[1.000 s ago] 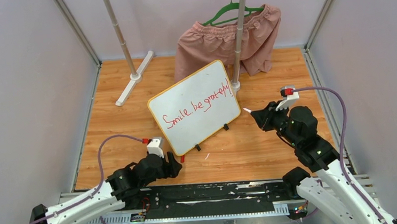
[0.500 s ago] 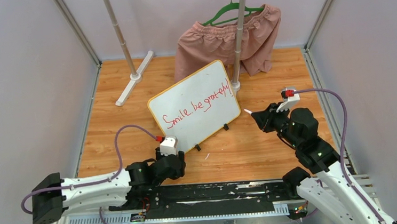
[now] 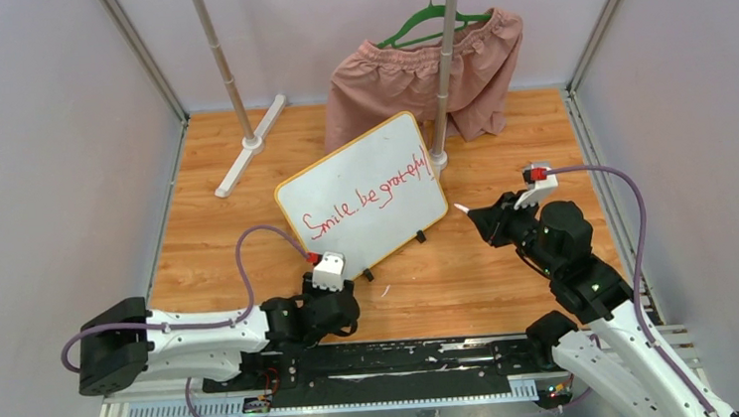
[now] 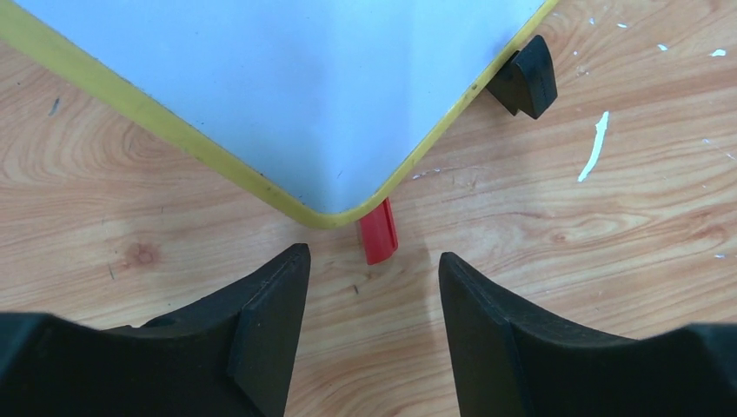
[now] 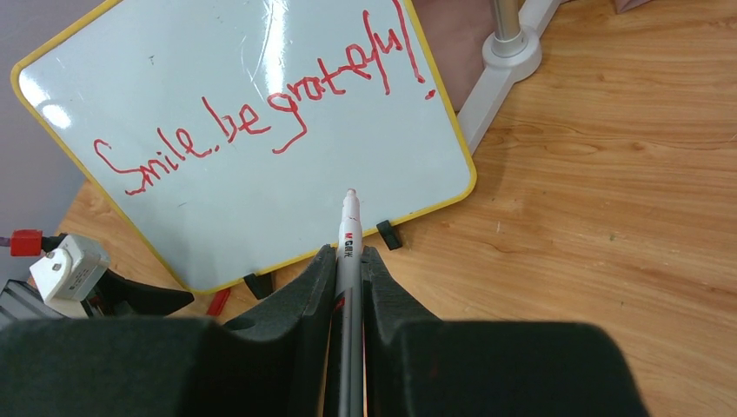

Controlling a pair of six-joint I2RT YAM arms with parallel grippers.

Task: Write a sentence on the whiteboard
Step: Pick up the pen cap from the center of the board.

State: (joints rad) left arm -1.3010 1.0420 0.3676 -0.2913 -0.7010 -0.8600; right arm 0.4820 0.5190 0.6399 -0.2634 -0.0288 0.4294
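The whiteboard [image 3: 381,158], white with a yellow rim, leans tilted on black clip feet [image 4: 526,78] in the middle of the wooden floor. The sentence [image 3: 370,198] runs across it in red cursive, clearly seen in the right wrist view as the sentence [image 5: 261,113] on the whiteboard [image 5: 217,217]. My right gripper [image 3: 481,218] is shut on a white marker [image 5: 348,234], whose tip points at the board's lower right edge from a short distance. My left gripper [image 4: 374,256] is open and empty just below the board's bottom corner [image 4: 330,200], facing a small red cap [image 4: 379,233].
A clothes rack stands behind the board, with pink shorts [image 3: 425,75] on a green hanger and a white base foot [image 3: 251,143]. Its right pole [image 3: 443,83] comes down just behind the board's top corner. Grey walls close in both sides.
My left arm has swung right along the near edge to the board's bottom corner, and its jaws have narrowed slightly. The right arm and marker have barely moved.
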